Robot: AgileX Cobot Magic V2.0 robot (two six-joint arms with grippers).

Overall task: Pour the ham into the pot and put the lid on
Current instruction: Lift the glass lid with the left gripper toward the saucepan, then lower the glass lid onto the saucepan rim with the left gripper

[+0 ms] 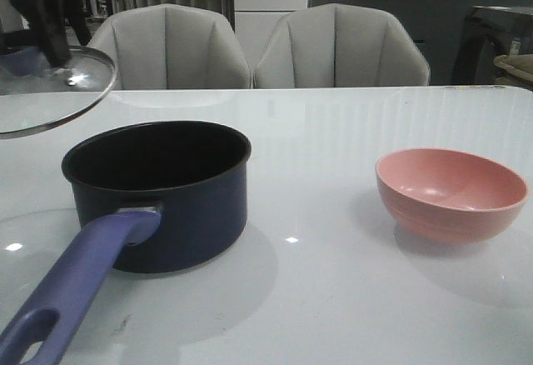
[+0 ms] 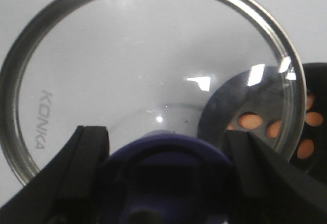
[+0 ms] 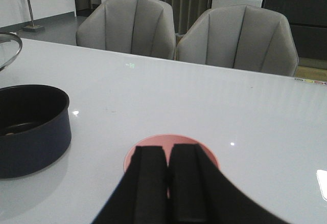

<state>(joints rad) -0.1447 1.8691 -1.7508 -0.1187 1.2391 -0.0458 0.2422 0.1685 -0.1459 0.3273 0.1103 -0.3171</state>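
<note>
The clear glass lid [image 1: 42, 90] hangs tilted in the air above and left of the pot [image 1: 158, 190]. My left gripper [image 2: 166, 150] is shut on its blue-purple knob [image 2: 168, 162], one black finger on each side. The dark navy pot stands on the table with its long purple handle [image 1: 75, 282] towards the front. Through the lid [image 2: 127, 70] I see several orange-pink ham pieces [image 2: 250, 120] on the pot's black bottom. My right gripper [image 3: 167, 152] is shut and holds nothing, on the near side of the pink bowl [image 3: 148, 144]; it does not show in the front view.
The pink bowl [image 1: 450, 194] stands at the right of the white table [image 1: 316, 132], and its inside looks bare. Two grey chairs [image 1: 341, 48] stand behind the table's far edge.
</note>
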